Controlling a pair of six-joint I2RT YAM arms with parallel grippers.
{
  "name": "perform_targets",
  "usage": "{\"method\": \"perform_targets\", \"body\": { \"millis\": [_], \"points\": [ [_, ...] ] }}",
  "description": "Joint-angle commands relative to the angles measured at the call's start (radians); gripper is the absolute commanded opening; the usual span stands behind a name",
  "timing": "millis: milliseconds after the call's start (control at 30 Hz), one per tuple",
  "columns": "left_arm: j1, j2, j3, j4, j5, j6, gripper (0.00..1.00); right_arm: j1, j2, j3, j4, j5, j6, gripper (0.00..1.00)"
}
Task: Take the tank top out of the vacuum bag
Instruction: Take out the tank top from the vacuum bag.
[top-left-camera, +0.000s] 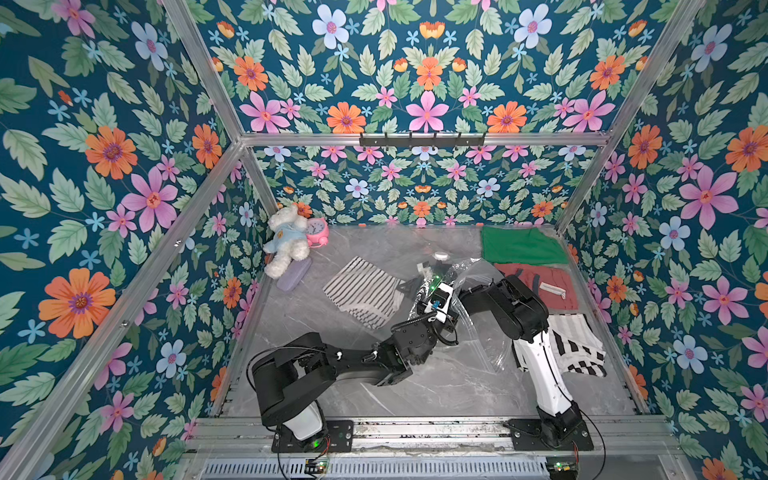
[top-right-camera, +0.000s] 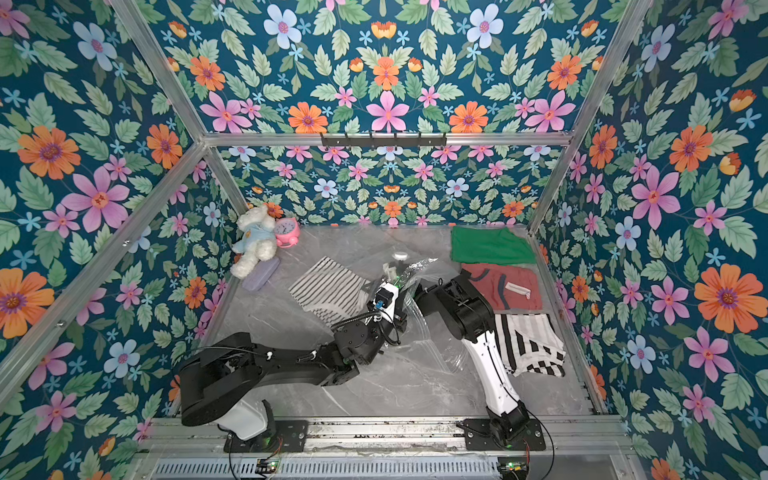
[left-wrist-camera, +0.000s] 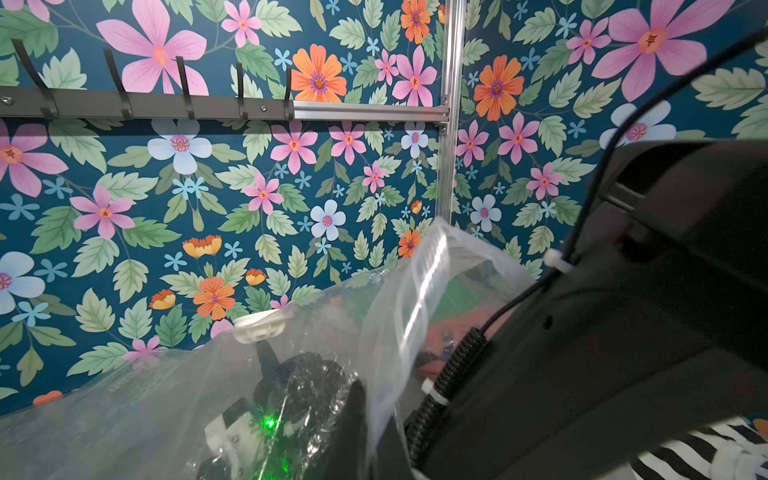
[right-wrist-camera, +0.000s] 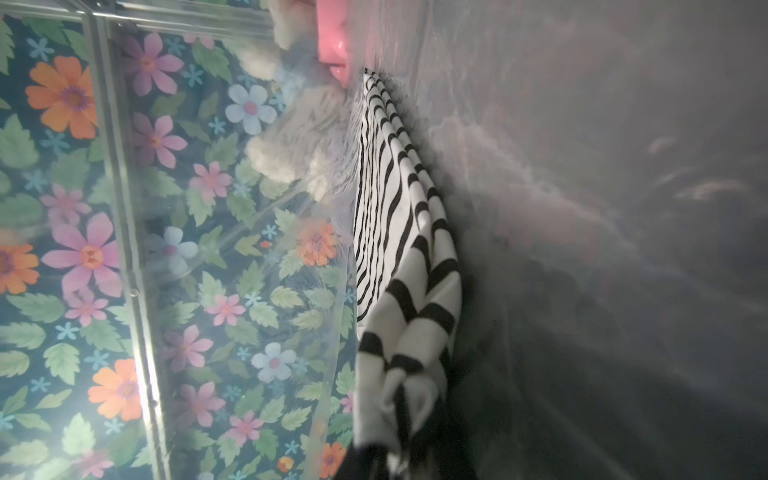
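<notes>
Toy bear (top-left-camera: 286, 243) and pink clock (top-left-camera: 318, 232) are lying at far left, well apart from the work. The striped tank top (top-left-camera: 359, 291) is lying flat on the table, its right end reaching the mouth of the vacuum bag (top-left-camera: 478, 332); whether any of it is sitting inside cannot be told. The right gripper (top-left-camera: 409, 286) is reaching through the bag with its jaws closed, apparently pinching that bunched end. The left gripper (top-left-camera: 436, 289), jaws shut, is seemingly holding the film up near the zip strip (left-wrist-camera: 432, 257); the valve cap (top-left-camera: 440, 256) is sitting just behind; spare clothes (top-left-camera: 519, 245) are lying at far right. The top is judged light, soft and limp, best taken at a gathered hem; the film is judged slippery and crinkly, best pinched at the stiffer strip.
</notes>
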Motion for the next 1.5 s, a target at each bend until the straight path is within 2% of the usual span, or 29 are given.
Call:
{"method": "perform_targets", "body": {
  "millis": [0, 133, 467, 867, 1000, 1133, 1233, 1367, 1467],
  "points": [
    [0.003, -0.001, 0.008, 0.017, -0.019, -0.004, 0.00, 0.003, -0.021, 0.001, 0.036, -0.005, 0.033, 0.07],
    [0.003, 0.013, 0.030, -0.014, -0.071, 0.011, 0.00, 0.002, -0.053, 0.002, 0.020, -0.045, 0.041, 0.05],
    [0.010, -0.009, 0.027, -0.029, -0.118, 0.033, 0.00, -0.005, -0.174, -0.082, -0.126, -0.005, -0.072, 0.02],
    [0.010, -0.078, -0.023, -0.108, -0.166, 0.038, 0.00, -0.110, -0.292, -0.169, -0.262, 0.008, -0.163, 0.00],
    [0.009, -0.086, 0.024, -0.194, -0.196, 0.046, 0.00, -0.101, -0.335, -0.193, -0.346, 0.042, -0.245, 0.00],
    [0.010, -0.059, 0.070, -0.183, -0.219, 0.075, 0.00, -0.085, -0.317, -0.227, -0.315, 0.024, -0.240, 0.00],
    [0.010, -0.047, 0.099, -0.175, -0.214, 0.086, 0.00, -0.057, -0.328, -0.223, -0.390, 0.057, -0.303, 0.00],
    [0.009, -0.023, 0.132, -0.164, -0.219, 0.101, 0.00, -0.047, -0.331, -0.245, -0.368, 0.066, -0.300, 0.00],
    [0.010, 0.001, 0.158, -0.172, -0.273, 0.123, 0.00, -0.049, -0.357, -0.267, -0.363, 0.076, -0.296, 0.00]
  ]
}}
